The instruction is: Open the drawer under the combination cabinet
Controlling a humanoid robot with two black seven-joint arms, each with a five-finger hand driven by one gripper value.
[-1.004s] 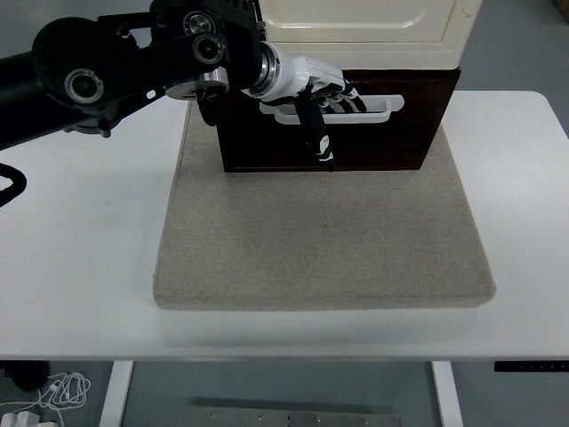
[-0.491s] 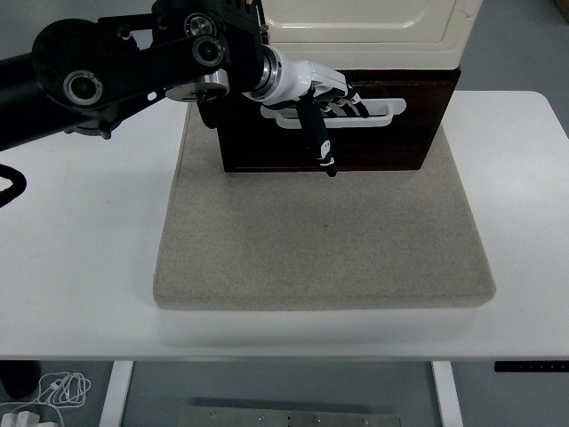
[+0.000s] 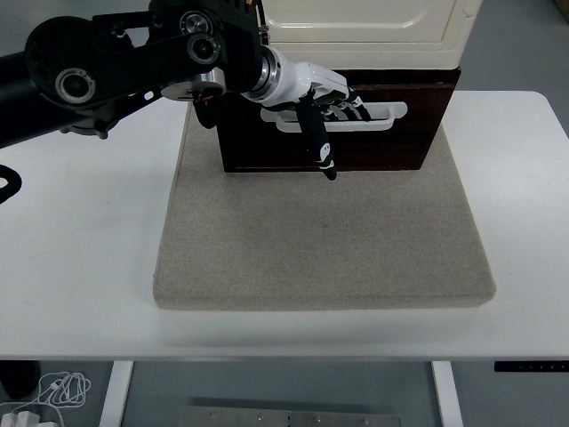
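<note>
Left hand (image 3: 322, 100) fingers hooked through the white handle (image 3: 391, 116) of the drawer (image 3: 373, 147), thumb hanging below. Drawer barely out; pull straight toward the near edge, level.

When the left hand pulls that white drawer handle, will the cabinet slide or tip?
Tipping seems unlikely: the cabinet looks wide and boxy, and the handle sits low. The grey mat underneath probably adds grip, so sliding looks limited. The left hand has its fingers hooked in the handle, which looks rigid.
</note>
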